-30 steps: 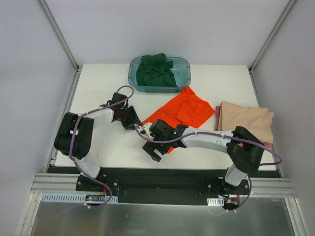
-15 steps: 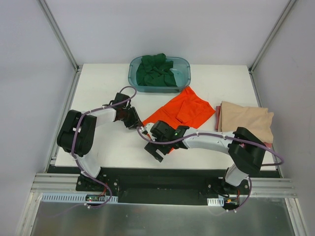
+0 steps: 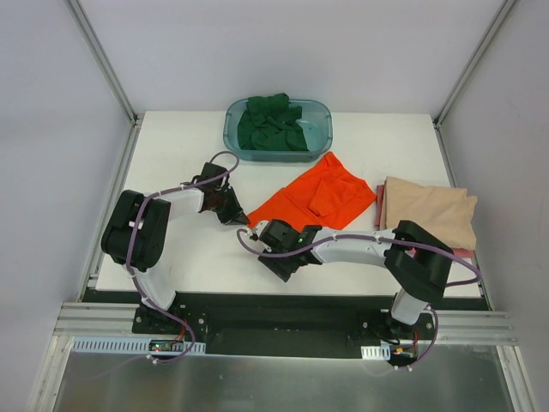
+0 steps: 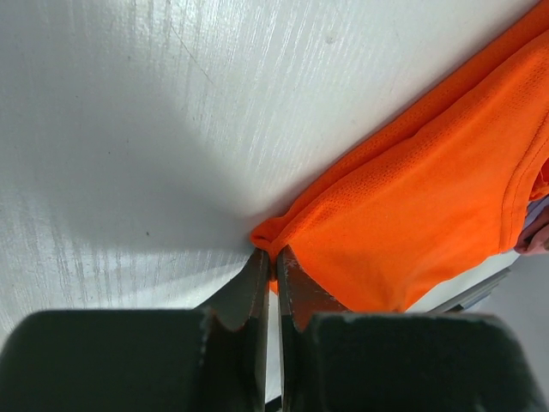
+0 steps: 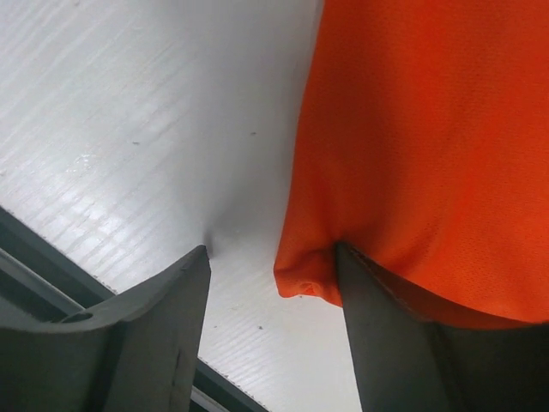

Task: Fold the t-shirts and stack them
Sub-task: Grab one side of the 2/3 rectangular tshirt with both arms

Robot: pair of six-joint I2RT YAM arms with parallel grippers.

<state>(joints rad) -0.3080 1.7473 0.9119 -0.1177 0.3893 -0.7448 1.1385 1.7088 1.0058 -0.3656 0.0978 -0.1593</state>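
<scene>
The bright orange-red t-shirt [image 3: 316, 193] lies spread on the white table. My left gripper [image 3: 239, 217] is shut on its left corner, as the left wrist view [image 4: 271, 255] shows, with the shirt [image 4: 412, 223] running off to the right. My right gripper [image 3: 279, 257] is open at the shirt's near corner; in the right wrist view [image 5: 274, 262] one finger presses the shirt [image 5: 429, 129] and the other rests on bare table. A folded beige t-shirt [image 3: 429, 210] lies at the right on a pink one [image 3: 378, 204]. Dark green t-shirts [image 3: 274, 122] fill the tub.
The translucent teal tub [image 3: 322, 142] stands at the back centre of the table. The table's near edge [image 3: 214, 290] and black rail run just below my right gripper. Grey enclosure walls stand on each side.
My right gripper has dropped lower toward the table at the shirt's near corner. My left gripper has shifted slightly right, holding the shirt's left corner. The orange shirt lies much as before.
</scene>
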